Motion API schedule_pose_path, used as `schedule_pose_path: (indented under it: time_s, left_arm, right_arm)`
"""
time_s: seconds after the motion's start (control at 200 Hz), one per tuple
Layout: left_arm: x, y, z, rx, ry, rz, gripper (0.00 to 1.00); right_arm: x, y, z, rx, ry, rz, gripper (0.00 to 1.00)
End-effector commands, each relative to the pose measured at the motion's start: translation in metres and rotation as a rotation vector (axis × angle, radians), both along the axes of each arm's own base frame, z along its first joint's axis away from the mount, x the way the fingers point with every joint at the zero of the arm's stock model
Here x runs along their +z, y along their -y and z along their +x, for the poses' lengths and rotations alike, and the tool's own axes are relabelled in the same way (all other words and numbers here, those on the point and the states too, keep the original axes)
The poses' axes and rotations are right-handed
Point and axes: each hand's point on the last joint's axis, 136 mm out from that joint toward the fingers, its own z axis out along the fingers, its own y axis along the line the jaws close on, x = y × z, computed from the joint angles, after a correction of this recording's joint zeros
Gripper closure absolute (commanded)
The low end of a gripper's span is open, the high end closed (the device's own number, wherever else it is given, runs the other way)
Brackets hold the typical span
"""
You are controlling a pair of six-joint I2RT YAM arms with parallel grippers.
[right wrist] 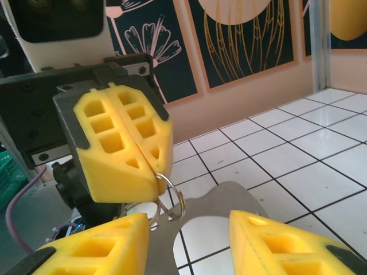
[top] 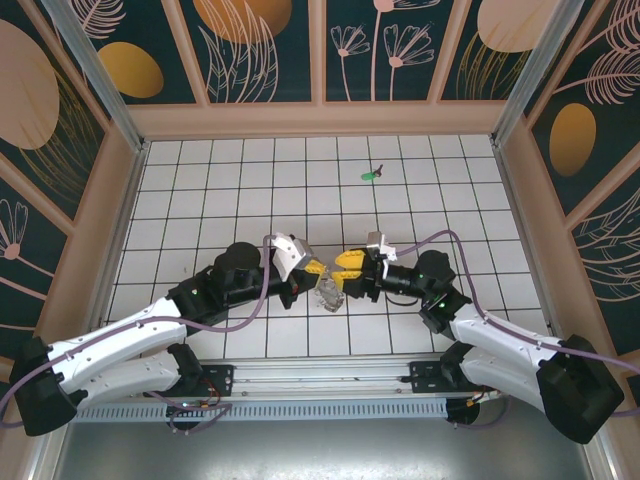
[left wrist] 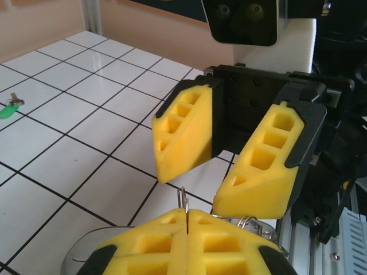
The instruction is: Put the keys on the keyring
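My left fingers look matt yellow plastic, keyring is thin shiny metal wire, plate polished metal, table tiles glossy white.

left fingers: pressed together | right fingers: parted | both angled inward, tips facing, near each other

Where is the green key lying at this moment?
In the top view the green key lies alone on the tiled table, near the far wall and slightly right of centre, well beyond the left gripper and right gripper.
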Motion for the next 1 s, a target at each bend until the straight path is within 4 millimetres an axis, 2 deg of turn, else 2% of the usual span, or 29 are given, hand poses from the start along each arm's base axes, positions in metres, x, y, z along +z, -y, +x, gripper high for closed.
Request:
schedule_pose_path:
  time_s: [0.0, 0.27, 0.455, 0.711, 0.996]
  left_arm:
    - [0.025, 0.005, -0.003, -0.042, 0.062, -0.055, 1.00]
    - [0.027, 0.008, -0.008, -0.083, 0.065, -0.048, 1.00]
    - [0.029, 0.010, -0.015, -0.127, 0.070, -0.047, 1.00]
    - [0.036, 0.009, -0.017, -0.138, 0.086, -0.056, 1.00]
    - [0.039, 0.010, -0.017, -0.142, 0.094, -0.059, 1.00]
  right_arm:
    - [0.026, -0.003, -0.011, 0.065, 0.089, 0.057, 0.59]
    - [0.019, -0.008, -0.009, 0.077, 0.082, 0.017, 0.61]
    - [0.022, -0.009, -0.008, 0.082, 0.083, 0.019, 0.62]
    - [0.019, -0.008, -0.014, 0.107, 0.085, 0.008, 0.72]
    - [0.014, -0.009, -0.025, 0.145, 0.087, -0.008, 0.78]
